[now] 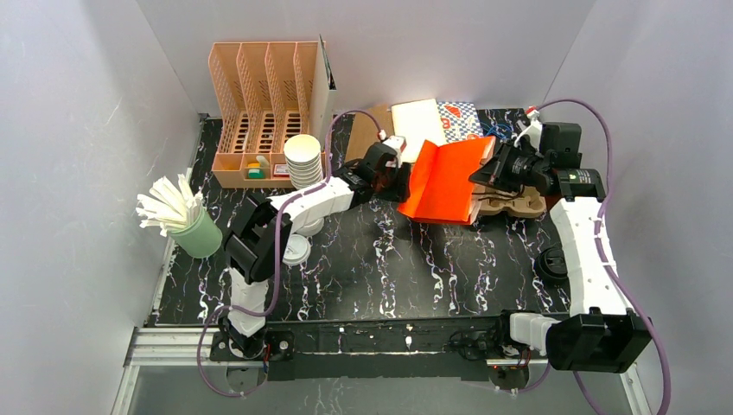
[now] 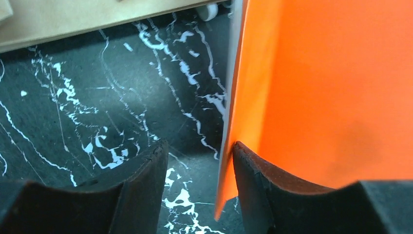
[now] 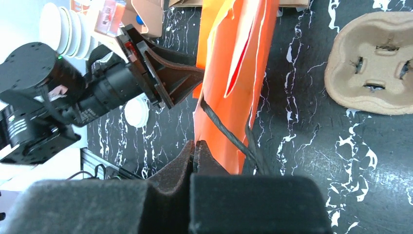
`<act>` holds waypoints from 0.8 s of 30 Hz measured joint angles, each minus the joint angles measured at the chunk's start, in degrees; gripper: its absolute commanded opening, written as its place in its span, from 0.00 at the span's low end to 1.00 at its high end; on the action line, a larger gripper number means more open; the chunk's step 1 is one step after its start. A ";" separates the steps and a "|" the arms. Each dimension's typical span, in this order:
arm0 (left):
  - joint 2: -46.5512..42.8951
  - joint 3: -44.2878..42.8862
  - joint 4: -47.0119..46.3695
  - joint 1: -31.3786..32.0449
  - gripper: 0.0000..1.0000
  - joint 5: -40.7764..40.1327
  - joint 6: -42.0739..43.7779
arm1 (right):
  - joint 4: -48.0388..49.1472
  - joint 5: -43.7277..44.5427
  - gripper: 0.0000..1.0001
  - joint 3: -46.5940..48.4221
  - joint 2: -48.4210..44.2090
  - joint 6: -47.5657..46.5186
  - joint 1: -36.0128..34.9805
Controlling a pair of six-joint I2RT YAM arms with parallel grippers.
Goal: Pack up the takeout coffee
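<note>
An orange paper bag [image 1: 445, 181] stands at the back middle of the table, held between my two grippers. My right gripper [image 3: 195, 144] is shut on the bag's [image 3: 234, 73] near edge, beside its black cord handle. My left gripper [image 2: 199, 146] is open at the bag's [image 2: 331, 87] left edge. That edge runs between the fingers and rests against the right finger [image 2: 253, 180]. A dark cup with a black lid [image 1: 551, 262] stands by the right arm. A white round lid [image 1: 296, 251] lies near the left arm; I cannot tell whether a cup is under it.
A brown pulp cup carrier [image 1: 519, 206] lies behind the bag on the right. A tan file rack [image 1: 264, 112] and a stack of white cups [image 1: 302, 160] stand at the back left. A green mug of white sticks [image 1: 194, 232] is at the left, and flat boxes [image 1: 432, 121] at the back.
</note>
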State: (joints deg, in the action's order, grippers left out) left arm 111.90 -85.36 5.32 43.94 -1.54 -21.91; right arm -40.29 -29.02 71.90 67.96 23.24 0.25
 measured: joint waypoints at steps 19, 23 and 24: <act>-2.64 14.62 -7.93 -5.79 0.54 7.61 -5.64 | -6.71 1.29 0.01 7.82 -1.01 -1.27 0.00; -8.85 17.20 -7.82 -5.64 0.62 8.46 -6.23 | -6.80 1.49 0.01 7.82 -1.01 -1.44 0.00; -10.75 17.38 -7.85 -5.55 0.66 8.74 -6.27 | -6.80 1.49 0.01 7.82 -1.01 -1.46 0.00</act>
State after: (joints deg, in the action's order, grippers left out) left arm 101.14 -67.99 -2.52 38.39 7.20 -28.18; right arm -47.09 -27.53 79.72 66.96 21.78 0.25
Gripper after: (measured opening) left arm 0.580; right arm 0.031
